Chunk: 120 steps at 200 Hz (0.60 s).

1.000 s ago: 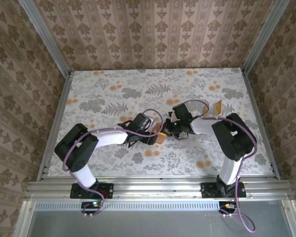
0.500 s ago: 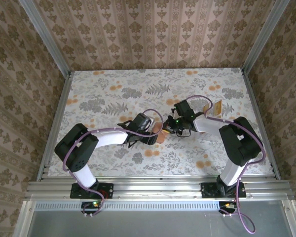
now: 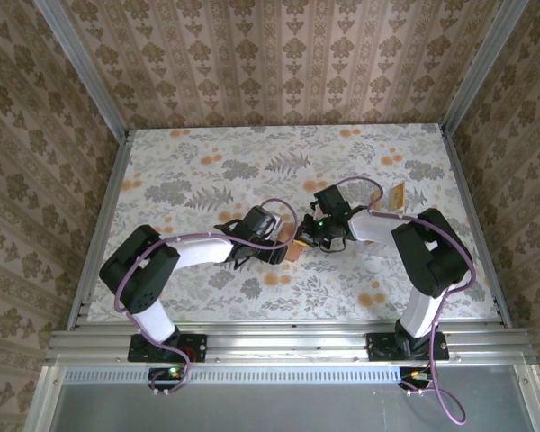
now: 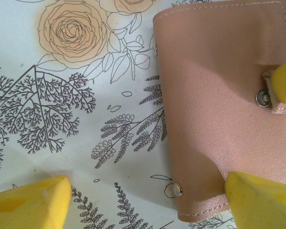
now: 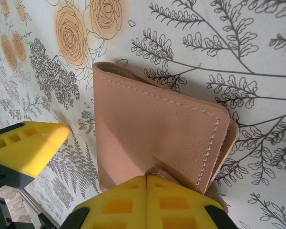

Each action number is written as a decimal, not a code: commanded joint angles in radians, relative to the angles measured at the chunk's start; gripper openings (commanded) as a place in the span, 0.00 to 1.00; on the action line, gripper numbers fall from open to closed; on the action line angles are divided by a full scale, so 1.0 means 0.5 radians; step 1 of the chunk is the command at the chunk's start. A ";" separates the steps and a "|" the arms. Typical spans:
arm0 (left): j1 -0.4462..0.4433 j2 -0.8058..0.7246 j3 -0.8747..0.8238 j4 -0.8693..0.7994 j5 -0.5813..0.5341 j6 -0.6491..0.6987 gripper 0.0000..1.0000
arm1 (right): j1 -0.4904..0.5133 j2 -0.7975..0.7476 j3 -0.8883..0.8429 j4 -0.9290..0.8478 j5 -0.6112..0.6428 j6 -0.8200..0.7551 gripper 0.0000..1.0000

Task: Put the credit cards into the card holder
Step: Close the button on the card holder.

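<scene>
Card holder (image 5: 152, 129) lying flat near the middle of the table (image 3: 189, 162), closure tab pinched between the tightly closed fingers of the right gripper (image 5: 147, 183), left gripper (image 4: 148, 191) spread wide astride its corner, gripping nothing, credit cards (image 3: 397, 195) near the right edge

Setting: a lab test cell, not a home. My two black arm bases (image 3: 166, 346) are bolted to a slotted aluminium rail (image 3: 288, 342). Bare aluminium corner posts (image 3: 81, 67) frame beige damask-wallpapered wall panels (image 3: 279, 54) around a flat floral-printed tabletop (image 3: 189, 162).
</scene>
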 commanded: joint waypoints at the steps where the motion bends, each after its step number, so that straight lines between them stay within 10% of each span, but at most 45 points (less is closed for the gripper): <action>1: -0.020 0.048 -0.002 -0.131 -0.019 0.010 0.85 | 0.026 0.040 0.050 -0.011 0.001 0.011 0.00; 120: -0.023 0.046 -0.010 -0.129 -0.013 0.007 0.85 | 0.039 -0.107 0.069 -0.039 0.032 -0.003 0.00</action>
